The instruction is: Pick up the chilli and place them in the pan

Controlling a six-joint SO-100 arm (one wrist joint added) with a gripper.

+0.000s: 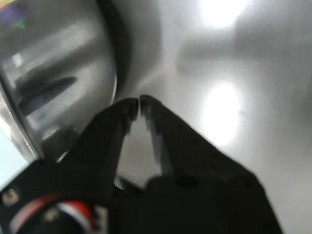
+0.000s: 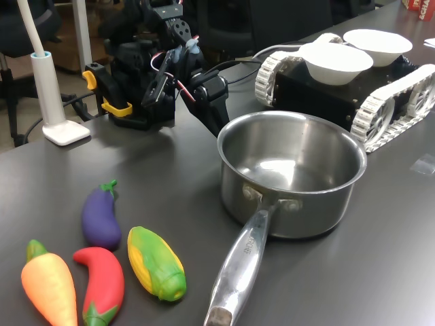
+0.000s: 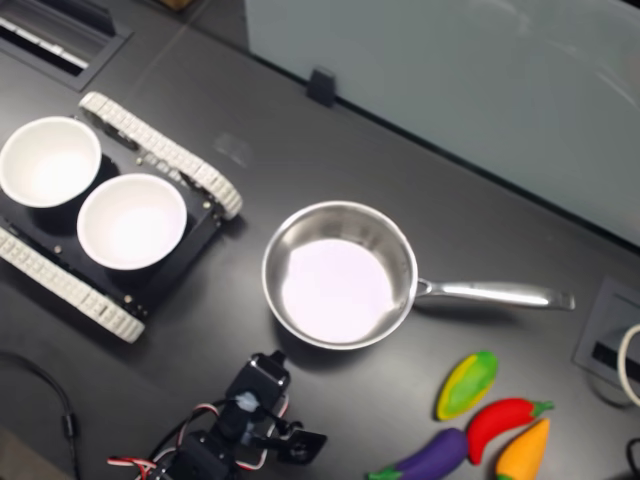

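The chilli, glossy red with a green stem cap, lies on the dark table among the other toy vegetables, far from the arm. The steel pan stands upright with nothing in it; in the first exterior view its long handle points toward the camera. My gripper hangs low just outside the pan's wall. Its black fingertips meet with nothing between them.
A purple eggplant, an orange carrot and a yellow-green corn lie beside the chilli. A tracked vehicle carrying two white bowls stands behind the pan. A white lamp base and cables sit near the arm's base.
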